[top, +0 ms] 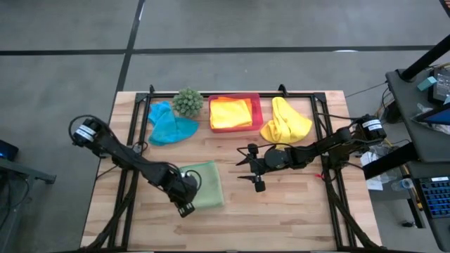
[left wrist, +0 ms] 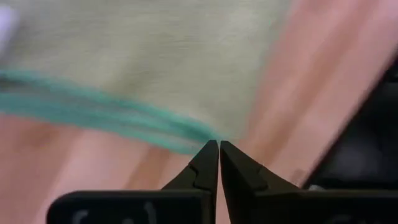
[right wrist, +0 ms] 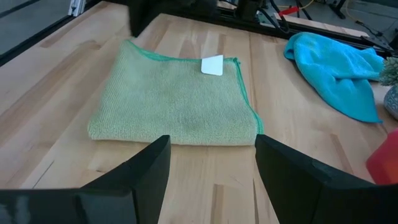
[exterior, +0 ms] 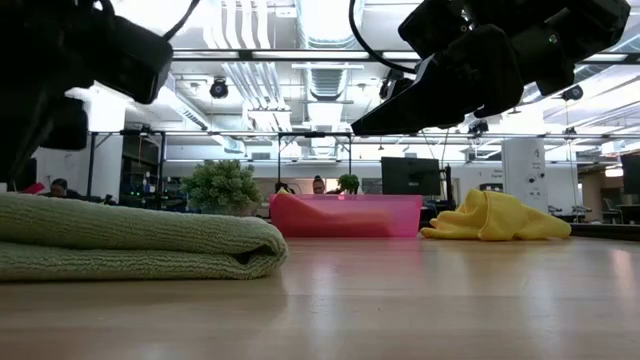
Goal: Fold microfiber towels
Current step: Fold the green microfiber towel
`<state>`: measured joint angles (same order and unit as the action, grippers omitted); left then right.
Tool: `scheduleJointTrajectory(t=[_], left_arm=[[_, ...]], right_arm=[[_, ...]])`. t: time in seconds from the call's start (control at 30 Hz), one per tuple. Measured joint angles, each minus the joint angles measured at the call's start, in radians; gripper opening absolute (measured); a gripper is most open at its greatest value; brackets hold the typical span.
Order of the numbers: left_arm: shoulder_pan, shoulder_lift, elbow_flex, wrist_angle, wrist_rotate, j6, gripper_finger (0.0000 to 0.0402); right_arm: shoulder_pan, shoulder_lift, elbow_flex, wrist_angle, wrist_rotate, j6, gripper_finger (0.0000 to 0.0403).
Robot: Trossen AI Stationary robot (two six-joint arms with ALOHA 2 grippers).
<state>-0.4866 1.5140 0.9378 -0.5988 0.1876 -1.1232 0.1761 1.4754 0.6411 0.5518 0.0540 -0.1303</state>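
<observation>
Pinched shut, my left gripper [left wrist: 219, 149] sits at the folded green towel's [top: 205, 184] edge; whether any cloth is caught stays unclear.

The bench [right wrist: 298, 168] is pale wood, smooth with a faint sheen and visible plank seams. On it the light green towel [right wrist: 177, 99] is matt cloth with a fine looped nap, a stitched green hem and a small white tag [right wrist: 212, 65]. Beside the towel, the teal blue towel [right wrist: 339, 68] is soft, crumpled cloth. The pink tray [exterior: 345, 215] looks like translucent, glossy plastic.
</observation>
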Motion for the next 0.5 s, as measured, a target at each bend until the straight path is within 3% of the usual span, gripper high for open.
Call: scheduleJointTrajectory(t=[0.23,0.5], left_arm=[[0.018,-0.08,-0.02,-0.15,-0.245,-0.176,0.0002],[0.081,-0.123,-0.101,-0.145,-0.298,-0.253,0.0068]], right_arm=[[0.0,0.0,0.0,0.0,0.0,0.003,0.0224],[0.0,0.0,0.0,0.003,0.0,0.001,0.0224]])
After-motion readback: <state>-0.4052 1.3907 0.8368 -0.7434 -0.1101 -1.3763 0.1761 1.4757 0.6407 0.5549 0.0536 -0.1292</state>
